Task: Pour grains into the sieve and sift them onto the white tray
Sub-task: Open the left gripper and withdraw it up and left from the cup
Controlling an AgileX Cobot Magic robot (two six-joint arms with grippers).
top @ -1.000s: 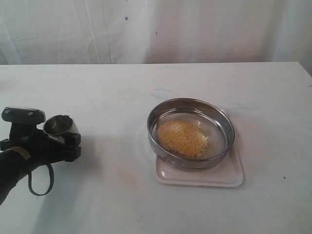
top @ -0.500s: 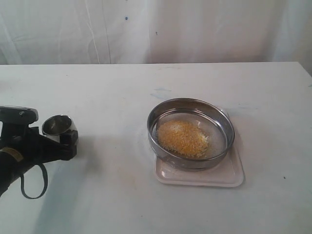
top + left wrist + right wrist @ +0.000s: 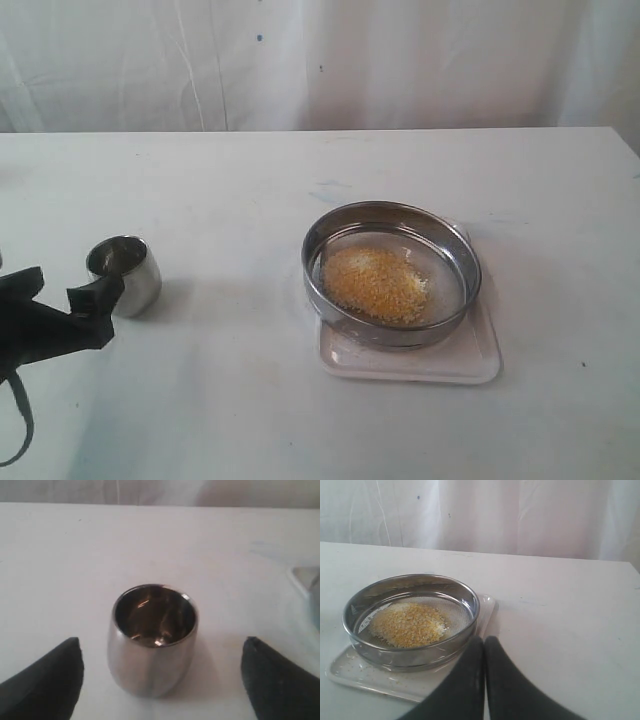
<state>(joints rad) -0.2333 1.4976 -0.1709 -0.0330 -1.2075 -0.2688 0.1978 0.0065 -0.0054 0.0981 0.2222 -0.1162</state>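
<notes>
Clear of steel cup [image 3: 152,652], left gripper [image 3: 161,642] apart, right gripper [image 3: 484,645] together, wrist view only

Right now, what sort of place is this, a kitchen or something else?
Probably a robot test bench, not a kitchen: a bare white table, a white cloth hung behind it, and only a few props, a sieve of grains on a tray and a steel cup.

Soft, even light washes the white table [image 3: 250,180] and backdrop [image 3: 400,60] pale, leaving only faint shadows beside the steel cup [image 3: 125,275] and the sieve [image 3: 392,272]. Small glints show inside the cup in the left wrist view, where the near dark fingers [image 3: 45,680] are blurred. All views look slightly soft.
</notes>
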